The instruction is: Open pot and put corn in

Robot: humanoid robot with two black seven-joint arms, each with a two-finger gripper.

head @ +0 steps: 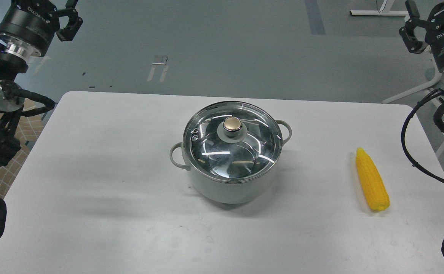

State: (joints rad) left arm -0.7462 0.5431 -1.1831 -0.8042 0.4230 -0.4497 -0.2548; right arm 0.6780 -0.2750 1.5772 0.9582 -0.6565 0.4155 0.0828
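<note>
The pale grey-green pot [229, 186] stands in the middle of the white table, with loop handles at left and right. A round glass lid [232, 146] with a brass-coloured knob [232, 125] sits closed on it. The yellow corn cob [372, 179] lies on the table to the right of the pot, tip pointing away. My left gripper [48, 5] is raised at the top left, far from the pot, its fingers spread and empty. My right gripper [431, 9] is raised at the top right, above and beyond the corn, spread and empty. Both grippers' fingertips are cut off by the top edge.
The table [92, 182] is white with rounded far corners, and grey floor lies beyond it. Black cables hang by the right arm [408, 144] near the table's right edge. A white stand base [382, 13] is on the floor at the far right.
</note>
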